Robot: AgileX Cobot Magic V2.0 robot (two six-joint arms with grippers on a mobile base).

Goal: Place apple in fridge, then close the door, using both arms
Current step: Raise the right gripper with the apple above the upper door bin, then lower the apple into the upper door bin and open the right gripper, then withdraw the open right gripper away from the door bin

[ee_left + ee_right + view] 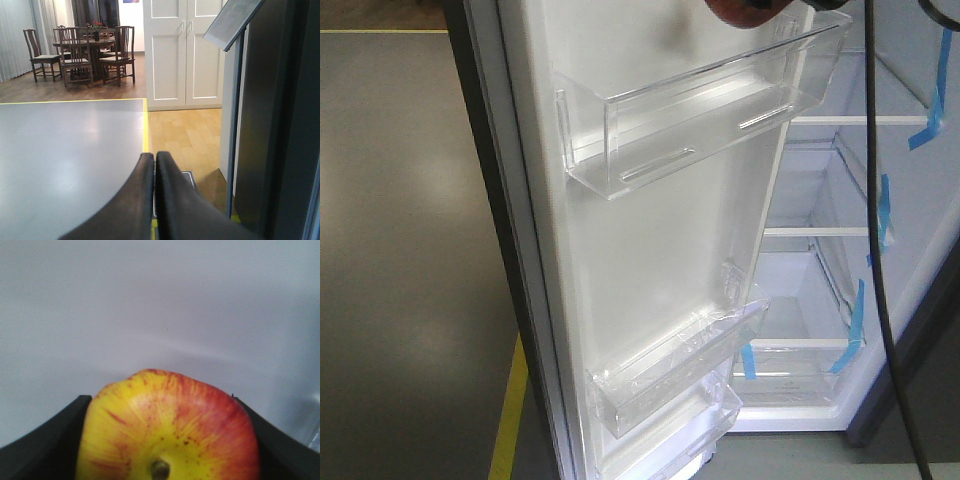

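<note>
The apple (170, 430), red over yellow with its stem toward the camera, fills the right wrist view. My right gripper (161, 399) is shut on it, one black finger on each side, before a plain pale surface. A dark red bit of the apple (735, 12) shows at the top edge of the front view, above the door's upper bin. The door (650, 230) stands open, white inner face toward the camera. The fridge (820, 290) interior is at the right, white, with blue-taped shelves. My left gripper (154, 160) is shut on nothing, beside the door's dark grey outer face (280, 125).
Clear bins (700, 110) jut from the door, a lower one (670, 370) beneath. A black cable (875, 200) hangs before the fridge opening. A yellow line (510, 420) marks the grey floor. Dining chairs (85, 50) and a white cupboard (182, 50) stand far off.
</note>
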